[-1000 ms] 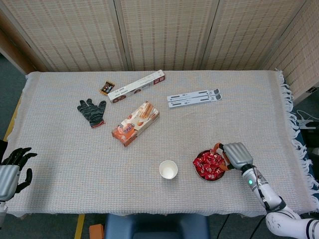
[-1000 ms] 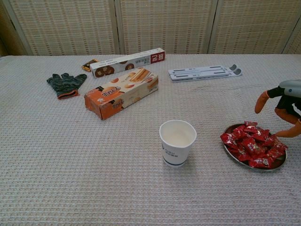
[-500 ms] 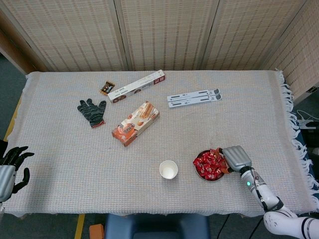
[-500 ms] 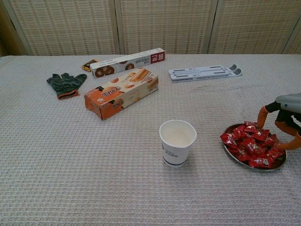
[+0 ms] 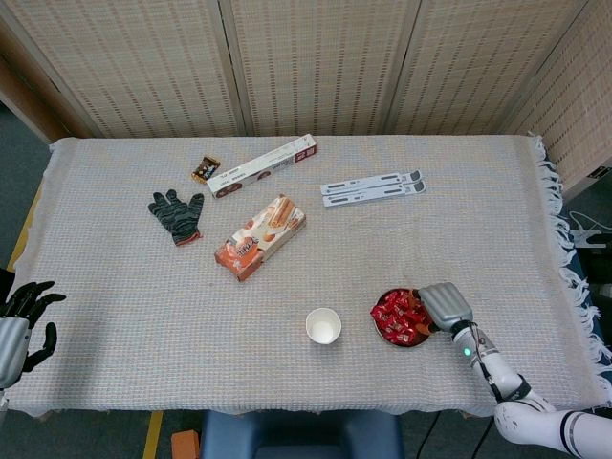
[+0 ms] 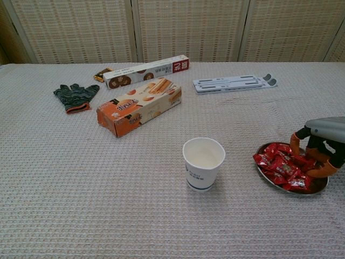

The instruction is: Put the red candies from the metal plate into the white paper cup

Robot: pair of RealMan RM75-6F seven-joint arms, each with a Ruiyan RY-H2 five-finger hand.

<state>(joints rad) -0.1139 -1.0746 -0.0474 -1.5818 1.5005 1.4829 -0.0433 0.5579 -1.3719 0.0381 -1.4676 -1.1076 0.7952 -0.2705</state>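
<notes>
Though the right hand [image 6: 318, 147] dips its orange-tipped fingers [image 6: 295, 144] into the red candies [image 6: 280, 166], whether they pinch one is hidden. One metal plate [image 6: 264, 176] sits beside one white paper cup [image 6: 203, 163], apart. The left hand [image 5: 21, 320] hovers above the table's left side, fingers spread, empty.

I can't read any print clearly; the orange biscuit box [image 6: 139, 106] and long carton [image 6: 146, 71] carry blurred lettering.
</notes>
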